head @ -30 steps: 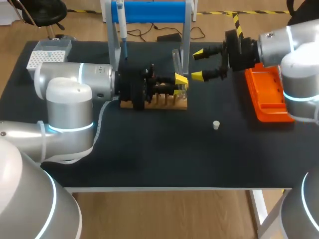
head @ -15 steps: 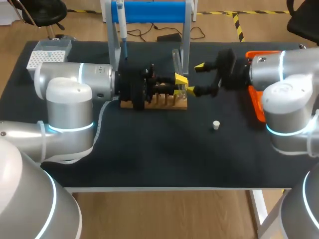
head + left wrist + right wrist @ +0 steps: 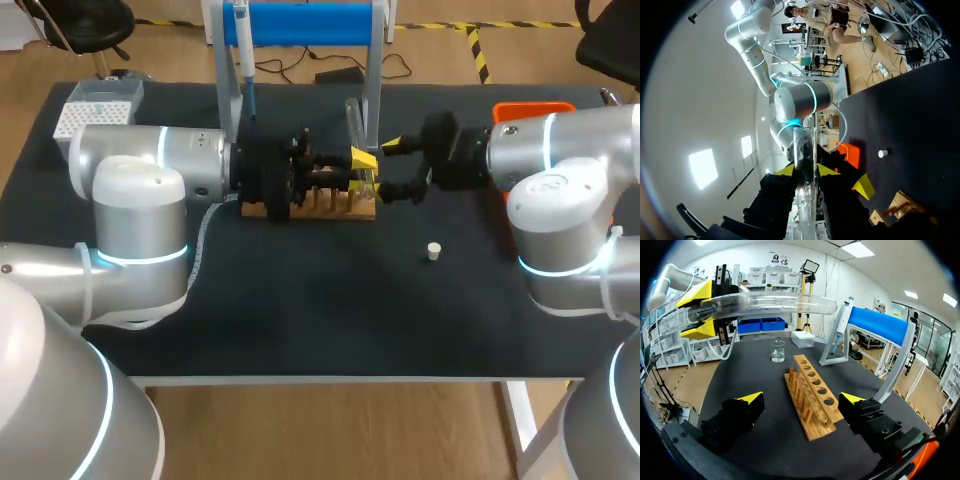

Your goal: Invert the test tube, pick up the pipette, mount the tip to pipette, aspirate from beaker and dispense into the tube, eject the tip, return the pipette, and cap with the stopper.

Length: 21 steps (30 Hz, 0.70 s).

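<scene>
Lit brightly and evenly from overhead. Swallowed largely by the matt black table (image 3: 330, 320), leaving only soft, faint shadows there. Thrown back as a pale sheen off the silver shells of the left arm (image 3: 140, 190) and the right arm (image 3: 560, 170). Washed out to plain white patches at the ceiling panels (image 3: 703, 168) in the left wrist view. Caught as long white streaks of glare along the glass tube (image 3: 765, 304) in the right wrist view, with a soft shadow beside the wooden rack (image 3: 812, 397).
</scene>
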Each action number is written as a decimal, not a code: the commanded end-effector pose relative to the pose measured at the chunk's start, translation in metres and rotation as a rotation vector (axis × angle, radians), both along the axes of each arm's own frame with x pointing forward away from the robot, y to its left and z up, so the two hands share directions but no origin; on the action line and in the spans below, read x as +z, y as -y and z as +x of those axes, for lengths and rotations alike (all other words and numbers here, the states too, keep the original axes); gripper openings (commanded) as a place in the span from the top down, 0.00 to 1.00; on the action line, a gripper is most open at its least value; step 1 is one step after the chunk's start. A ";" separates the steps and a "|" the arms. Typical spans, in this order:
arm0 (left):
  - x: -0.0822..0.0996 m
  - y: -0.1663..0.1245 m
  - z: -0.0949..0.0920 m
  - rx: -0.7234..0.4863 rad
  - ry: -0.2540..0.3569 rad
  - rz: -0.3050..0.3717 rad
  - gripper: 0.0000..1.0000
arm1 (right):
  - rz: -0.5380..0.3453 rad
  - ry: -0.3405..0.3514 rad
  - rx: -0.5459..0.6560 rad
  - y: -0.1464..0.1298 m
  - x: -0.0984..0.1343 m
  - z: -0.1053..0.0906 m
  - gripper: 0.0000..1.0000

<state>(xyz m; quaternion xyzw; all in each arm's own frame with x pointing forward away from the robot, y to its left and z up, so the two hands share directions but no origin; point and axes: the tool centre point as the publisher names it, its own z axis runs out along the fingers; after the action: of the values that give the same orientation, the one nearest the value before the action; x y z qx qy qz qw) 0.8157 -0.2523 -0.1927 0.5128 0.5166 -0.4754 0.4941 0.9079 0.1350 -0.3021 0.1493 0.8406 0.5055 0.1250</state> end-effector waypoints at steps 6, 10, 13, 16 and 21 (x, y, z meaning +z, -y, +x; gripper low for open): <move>0.000 0.001 -0.001 0.004 0.002 -0.001 1.00 | 0.010 -0.022 0.010 -0.006 -0.014 0.007 0.00; 0.000 0.001 -0.001 0.004 0.002 -0.001 1.00 | 0.006 -0.015 0.016 -0.008 -0.017 0.009 0.00; 0.000 0.001 -0.001 0.004 0.002 -0.001 1.00 | -0.002 0.000 0.022 -0.010 -0.019 0.009 0.00; 0.000 0.001 -0.001 0.004 0.002 -0.001 1.00 | -0.004 0.001 0.023 -0.011 -0.021 0.010 0.00; 0.000 0.001 -0.001 0.004 0.002 -0.001 1.00 | -0.004 0.003 0.020 -0.011 -0.023 0.011 0.00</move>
<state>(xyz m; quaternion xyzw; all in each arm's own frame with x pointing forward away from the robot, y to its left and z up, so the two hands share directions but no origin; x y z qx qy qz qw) 0.8157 -0.2523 -0.1927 0.5127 0.5166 -0.4754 0.4941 0.9177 0.1445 -0.3225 0.1394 0.8444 0.5035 0.1187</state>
